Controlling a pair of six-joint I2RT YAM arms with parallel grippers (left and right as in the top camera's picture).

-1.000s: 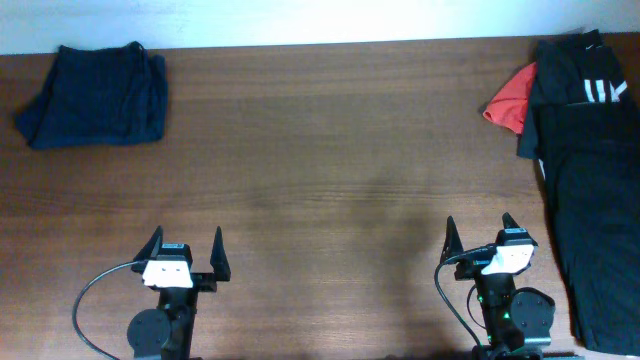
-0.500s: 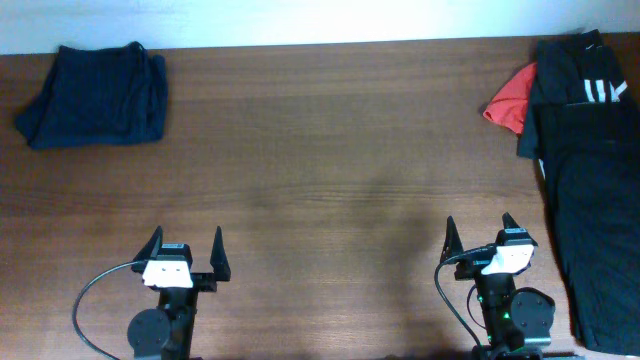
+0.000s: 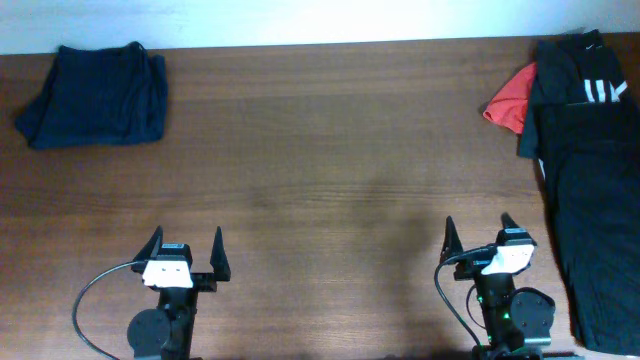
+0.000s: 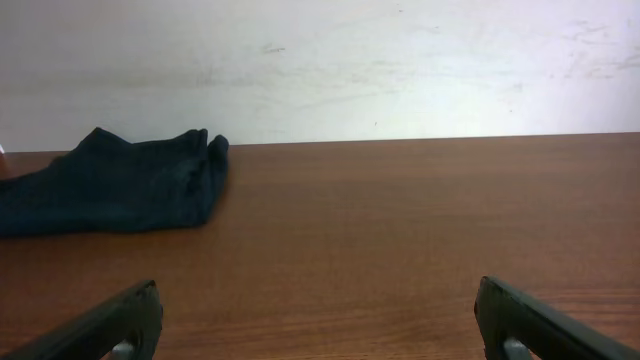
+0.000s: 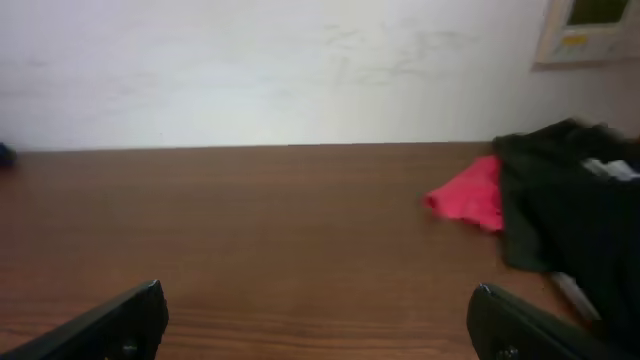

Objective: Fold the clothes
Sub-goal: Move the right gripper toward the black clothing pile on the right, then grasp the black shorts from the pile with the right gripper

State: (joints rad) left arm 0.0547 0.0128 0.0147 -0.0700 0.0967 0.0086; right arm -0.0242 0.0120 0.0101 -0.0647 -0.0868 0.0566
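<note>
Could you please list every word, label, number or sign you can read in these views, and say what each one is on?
No text can be read in any view.
White marks on the black clothes: stripes or letters, too small to tell.
Yellowish strip on the wall panel: too blurred to read.

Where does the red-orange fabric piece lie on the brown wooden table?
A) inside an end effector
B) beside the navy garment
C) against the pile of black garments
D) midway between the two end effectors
C: in the overhead view, the red-orange fabric piece pokes out from the left edge of the pile of black garments.
</note>
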